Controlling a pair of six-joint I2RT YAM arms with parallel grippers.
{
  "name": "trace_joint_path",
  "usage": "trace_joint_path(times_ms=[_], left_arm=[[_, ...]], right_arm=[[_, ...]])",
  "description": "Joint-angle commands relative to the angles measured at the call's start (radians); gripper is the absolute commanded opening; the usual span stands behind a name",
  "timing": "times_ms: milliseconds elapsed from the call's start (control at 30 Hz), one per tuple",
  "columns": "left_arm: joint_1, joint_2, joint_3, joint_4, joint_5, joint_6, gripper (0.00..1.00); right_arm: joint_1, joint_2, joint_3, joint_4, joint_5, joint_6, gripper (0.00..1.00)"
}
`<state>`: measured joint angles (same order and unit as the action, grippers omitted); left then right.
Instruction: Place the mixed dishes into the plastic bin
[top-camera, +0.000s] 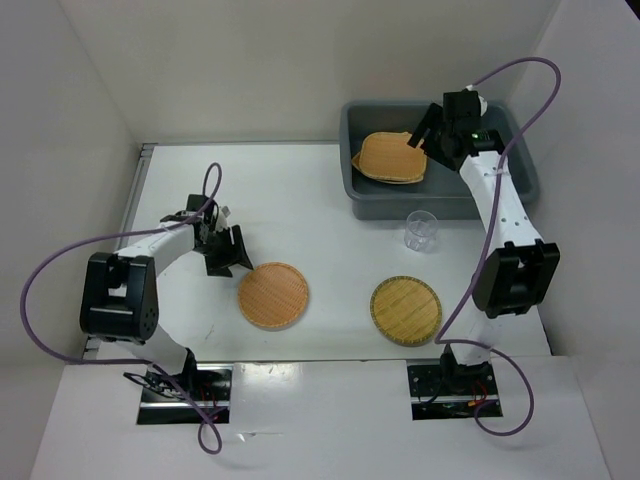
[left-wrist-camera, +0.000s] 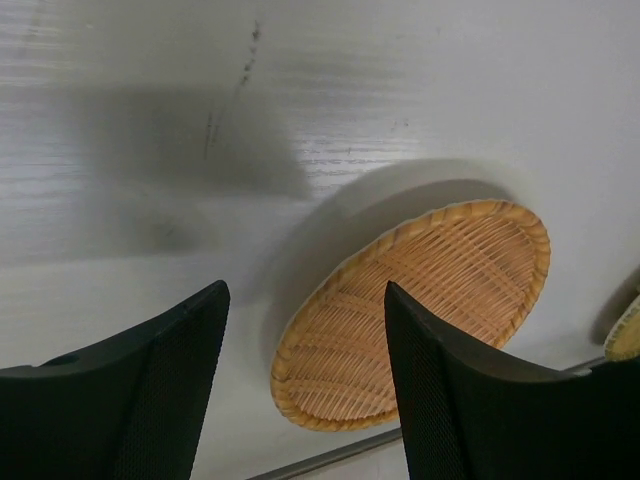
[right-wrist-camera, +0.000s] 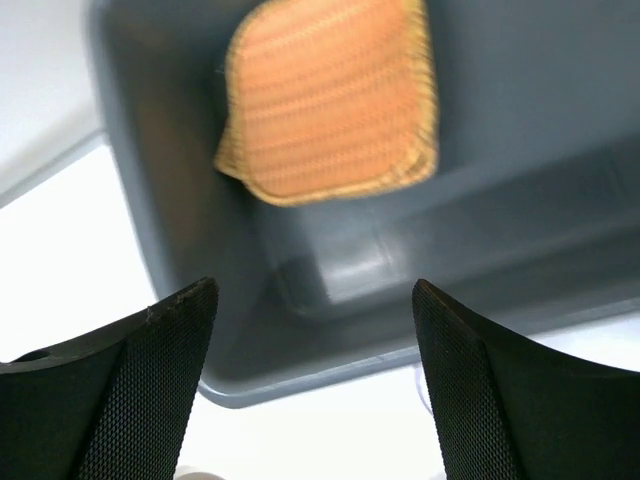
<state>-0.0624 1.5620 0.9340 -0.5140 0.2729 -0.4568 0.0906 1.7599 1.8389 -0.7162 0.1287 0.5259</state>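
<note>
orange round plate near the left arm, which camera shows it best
Top external: the orange round plate lies whole and uncovered on the table, beside the left gripper. The left wrist view shows its weave closer, but a finger hides its lower right edge. The right wrist view misses it.

Wide overhead view, close downward wrist views of plate (left-wrist-camera: 450, 280), bin (right-wrist-camera: 520, 150)

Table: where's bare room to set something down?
Widest bare patch: table between left gripper and plastic bin. Narrower gap between the orange round plate and the paler round plate. Crowded near the glass cup, beside the right arm.
</note>
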Motion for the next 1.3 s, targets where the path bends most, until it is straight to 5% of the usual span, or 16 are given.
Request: trace_joint_path(times_ms=[0,267,533,667,700,900,1067,1267], left_arm=[[-0.001,0.059,0.006,-0.021,0.124,0.049,0.71],[-0.033,0.185,-0.003,-0.001,0.144,0.095,0.67],[-0.114,0.216,-0.003,0.009,0.248,0.104,0.34],[-0.134,0.225,-0.003,0.018,0.261,0.104,0.12],[-0.134,0.225,-0.003,0.019,0.270,0.104,0.00],[-0.171,0.169,0.040,0.019,0.331,0.043,0.00],[-0.171,0.081,0.095,0.048,0.362,-0.034,0.00],[-0.171,0.026,0.124,0.141,0.436,-0.152,0.00]], right_arm=[[-0.008,-0.124,-0.052,0.046,0.072,-0.023,0.84],[-0.008,-0.246,-0.142,0.055,0.109,-0.032,0.84],[-0.008,-0.278,-0.167,0.055,0.129,-0.032,0.84],[-0.008,-0.278,-0.176,0.055,0.129,-0.032,0.84],[-0.008,-0.278,-0.176,0.055,0.129,-0.032,0.84],[-0.008,-0.287,-0.185,0.055,0.080,-0.032,0.84],[-0.008,-0.356,-0.282,0.129,-0.174,-0.052,0.93],[0.118,-0.427,-0.423,0.139,-0.251,-0.052,0.97]])
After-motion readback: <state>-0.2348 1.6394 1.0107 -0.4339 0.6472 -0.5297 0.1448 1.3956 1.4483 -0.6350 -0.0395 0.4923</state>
